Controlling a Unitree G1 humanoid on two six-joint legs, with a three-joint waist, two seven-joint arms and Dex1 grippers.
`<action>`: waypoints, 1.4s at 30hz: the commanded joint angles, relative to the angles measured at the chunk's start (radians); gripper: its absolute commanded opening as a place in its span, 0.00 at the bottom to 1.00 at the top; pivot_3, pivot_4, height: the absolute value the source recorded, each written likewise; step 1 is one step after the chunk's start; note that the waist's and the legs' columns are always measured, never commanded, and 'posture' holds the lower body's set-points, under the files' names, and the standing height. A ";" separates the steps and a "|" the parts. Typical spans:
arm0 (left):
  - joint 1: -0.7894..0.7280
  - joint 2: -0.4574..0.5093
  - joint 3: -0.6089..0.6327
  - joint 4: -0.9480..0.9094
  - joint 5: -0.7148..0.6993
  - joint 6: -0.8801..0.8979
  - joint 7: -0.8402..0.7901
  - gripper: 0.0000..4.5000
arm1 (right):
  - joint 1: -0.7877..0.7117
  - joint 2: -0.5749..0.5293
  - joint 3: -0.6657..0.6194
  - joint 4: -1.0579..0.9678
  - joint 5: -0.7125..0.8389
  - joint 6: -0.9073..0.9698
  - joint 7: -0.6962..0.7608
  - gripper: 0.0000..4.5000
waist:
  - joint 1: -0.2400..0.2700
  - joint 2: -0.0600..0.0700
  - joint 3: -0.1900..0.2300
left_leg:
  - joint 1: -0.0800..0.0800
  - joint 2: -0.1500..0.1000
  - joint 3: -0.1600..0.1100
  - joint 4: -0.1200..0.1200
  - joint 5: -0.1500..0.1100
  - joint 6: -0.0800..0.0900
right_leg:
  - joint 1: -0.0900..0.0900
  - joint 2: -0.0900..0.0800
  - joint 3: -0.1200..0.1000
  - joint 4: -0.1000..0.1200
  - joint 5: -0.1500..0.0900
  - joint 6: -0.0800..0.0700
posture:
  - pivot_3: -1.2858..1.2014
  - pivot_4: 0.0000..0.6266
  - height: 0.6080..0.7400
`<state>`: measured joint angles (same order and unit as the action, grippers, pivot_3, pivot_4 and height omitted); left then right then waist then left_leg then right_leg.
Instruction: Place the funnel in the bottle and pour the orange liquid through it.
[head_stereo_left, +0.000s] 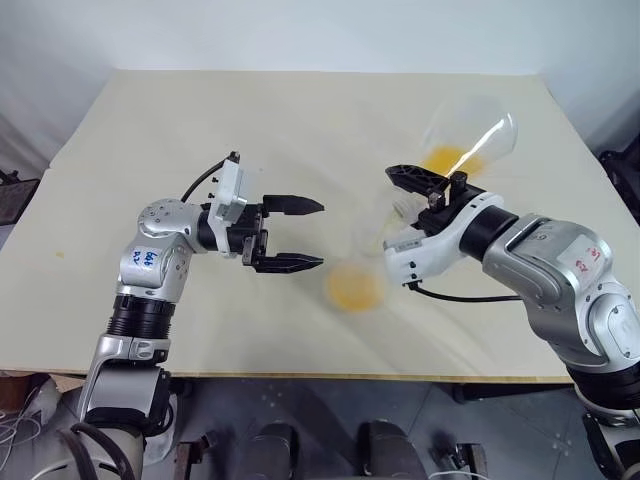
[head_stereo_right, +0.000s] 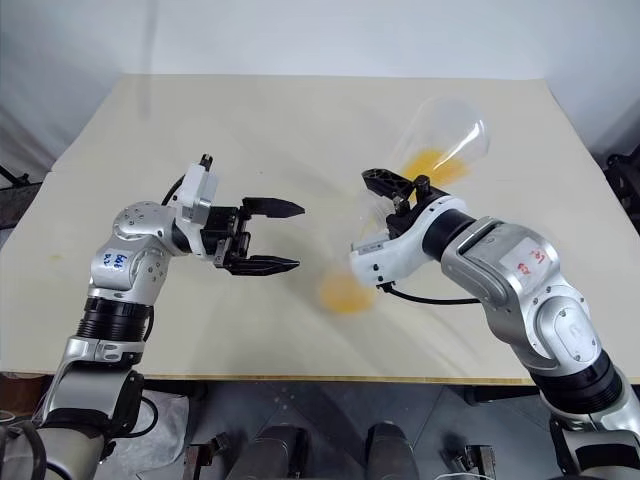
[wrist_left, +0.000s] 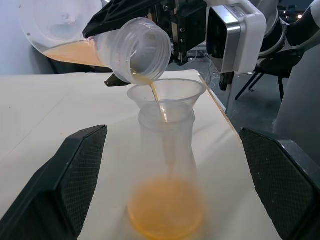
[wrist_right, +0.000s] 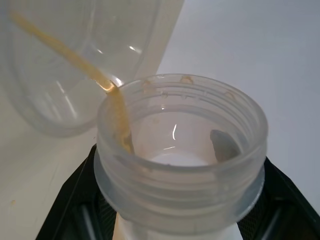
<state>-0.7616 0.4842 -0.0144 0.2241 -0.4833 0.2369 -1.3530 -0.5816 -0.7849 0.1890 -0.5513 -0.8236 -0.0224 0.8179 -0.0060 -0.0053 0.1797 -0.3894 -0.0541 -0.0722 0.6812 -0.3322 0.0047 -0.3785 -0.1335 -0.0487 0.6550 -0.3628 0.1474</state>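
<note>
My right gripper (head_stereo_left: 432, 190) is shut on the neck of a larger clear flask (head_stereo_left: 470, 135), held tilted above the table. Orange liquid (head_stereo_left: 445, 158) lies along the flask's lower side, and a thin stream (wrist_left: 155, 95) runs from its mouth (wrist_left: 142, 50) into the clear funnel (wrist_left: 167, 92). The funnel sits in the neck of the smaller bottle (wrist_left: 167, 165), which stands upright with orange liquid (wrist_left: 166, 210) pooled in its base. My left gripper (head_stereo_left: 320, 235) is open and level, just left of the bottle, its fingers (wrist_left: 75, 175) on either side without touching it.
The cream table (head_stereo_left: 200, 130) carries nothing else near the arms. Its front edge (head_stereo_left: 300, 376) runs just below both elbows, and a dark chair base (wrist_left: 260, 75) stands beyond the table's right side.
</note>
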 joint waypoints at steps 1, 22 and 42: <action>-0.018 0.001 0.007 -0.009 -0.003 -0.018 -0.005 1.00 | -0.031 -0.007 -0.047 -0.042 -0.010 -0.013 -0.013 0.55 | 0.000 0.000 0.000 | 0.000 0.000 0.000 0.000 0.000 0.000 | 0.000 0.000 0.000 0.000 0.000 0.000 | 0.52 0.24 1.00; -0.022 -0.008 0.005 0.003 -0.002 -0.029 -0.004 1.00 | -0.051 -0.012 -0.053 -0.032 -0.013 -0.034 -0.014 0.55 | 0.000 0.000 0.000 | 0.000 0.000 0.000 0.000 0.000 0.000 | 0.000 0.000 0.000 0.000 0.000 0.000 | 0.52 0.24 1.00; -0.022 -0.011 0.004 0.001 -0.002 -0.028 -0.004 1.00 | -0.037 -0.022 -0.074 -0.018 -0.026 -0.079 -0.024 0.55 | 0.000 0.000 0.000 | 0.000 0.000 0.000 0.000 0.000 0.000 | 0.000 0.000 0.000 0.000 0.000 0.000 | 0.52 0.24 1.00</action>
<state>-0.7621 0.4741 -0.0177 0.2436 -0.4816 0.2261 -1.3532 -0.6093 -0.7914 0.1509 -0.5484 -0.8378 -0.0914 0.8162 -0.0063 -0.0053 0.1797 -0.3894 -0.0542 -0.0722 0.6812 -0.3322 0.0047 -0.3785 -0.1335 -0.0486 0.6552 -0.3628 0.1474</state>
